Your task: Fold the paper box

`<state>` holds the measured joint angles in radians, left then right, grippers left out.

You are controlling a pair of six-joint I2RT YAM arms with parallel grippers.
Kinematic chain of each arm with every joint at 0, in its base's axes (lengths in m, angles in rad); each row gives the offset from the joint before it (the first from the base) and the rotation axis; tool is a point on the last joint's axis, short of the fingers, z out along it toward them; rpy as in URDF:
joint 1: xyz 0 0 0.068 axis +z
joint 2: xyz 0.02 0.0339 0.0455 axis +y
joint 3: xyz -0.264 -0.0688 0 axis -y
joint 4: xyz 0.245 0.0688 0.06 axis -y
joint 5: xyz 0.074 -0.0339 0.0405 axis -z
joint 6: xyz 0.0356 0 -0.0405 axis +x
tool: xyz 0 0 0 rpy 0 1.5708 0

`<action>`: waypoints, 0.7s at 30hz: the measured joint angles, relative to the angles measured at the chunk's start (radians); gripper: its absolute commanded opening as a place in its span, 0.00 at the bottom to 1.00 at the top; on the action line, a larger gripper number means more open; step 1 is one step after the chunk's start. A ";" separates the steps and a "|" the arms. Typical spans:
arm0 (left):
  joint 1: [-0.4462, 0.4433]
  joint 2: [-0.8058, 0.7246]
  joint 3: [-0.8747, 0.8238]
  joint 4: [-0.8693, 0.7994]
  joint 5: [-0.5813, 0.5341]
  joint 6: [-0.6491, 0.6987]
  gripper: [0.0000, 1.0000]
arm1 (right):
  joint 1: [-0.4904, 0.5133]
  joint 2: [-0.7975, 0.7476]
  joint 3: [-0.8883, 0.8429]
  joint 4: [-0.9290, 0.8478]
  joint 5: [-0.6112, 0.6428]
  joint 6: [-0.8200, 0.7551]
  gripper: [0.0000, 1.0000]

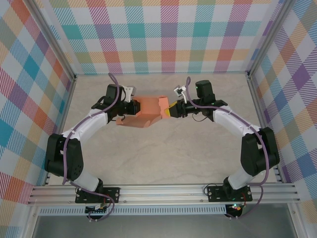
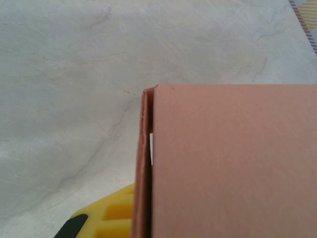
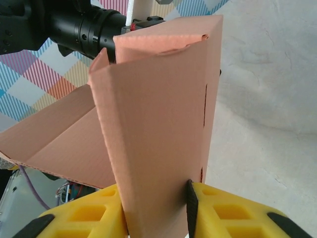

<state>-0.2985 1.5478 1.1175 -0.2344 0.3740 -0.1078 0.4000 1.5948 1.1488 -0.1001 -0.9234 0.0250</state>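
Note:
The salmon-orange paper box point(image 1: 147, 112) hangs partly folded above the middle of the table, between my two grippers. My left gripper point(image 1: 130, 107) holds its left end. In the left wrist view a folded panel of the box point(image 2: 233, 163) covers the lower right, with one yellow finger point(image 2: 106, 218) pressed against its doubled edge; the other finger is hidden behind the card. My right gripper point(image 1: 172, 110) is at the right end. Its yellow fingers point(image 3: 233, 213) are part open around an upright folded wall of the box point(image 3: 158, 124), and an open flap point(image 3: 59, 144) spreads to the left.
The pale marbled table point(image 1: 163, 158) is ringed by plaid walls point(image 1: 163, 34) at the back and sides. An aluminium rail point(image 1: 163, 191) carrying both arm bases runs along the near edge. The left arm's black wrist point(image 3: 74, 27) shows behind the box.

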 measured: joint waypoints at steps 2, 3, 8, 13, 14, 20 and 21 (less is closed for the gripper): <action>0.000 0.000 0.000 0.000 -0.005 0.000 0.00 | 0.002 0.000 0.002 0.001 0.023 0.006 0.32; 0.000 0.000 0.000 0.000 -0.009 0.000 0.00 | 0.003 0.000 0.005 -0.001 0.037 0.008 0.32; 0.003 0.000 0.000 0.000 -0.032 -0.003 0.00 | 0.037 0.000 0.034 -0.032 0.105 0.008 0.34; 0.006 0.008 0.000 -0.002 -0.043 -0.003 0.00 | 0.062 0.000 0.037 -0.038 0.142 0.012 0.39; 0.006 0.010 0.000 -0.002 -0.043 -0.003 0.00 | 0.063 0.000 0.037 -0.039 0.144 0.011 0.41; 0.006 0.017 0.000 -0.004 -0.039 0.000 0.00 | 0.066 0.000 0.040 -0.077 0.146 -0.023 0.43; 0.006 0.017 0.000 -0.005 -0.037 0.001 0.00 | 0.066 0.000 0.044 -0.087 0.146 -0.031 0.44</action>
<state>-0.2924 1.5646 1.1175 -0.2398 0.3370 -0.1070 0.4656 1.5951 1.1931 -0.1875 -0.7773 -0.0063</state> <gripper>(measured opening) 0.092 0.431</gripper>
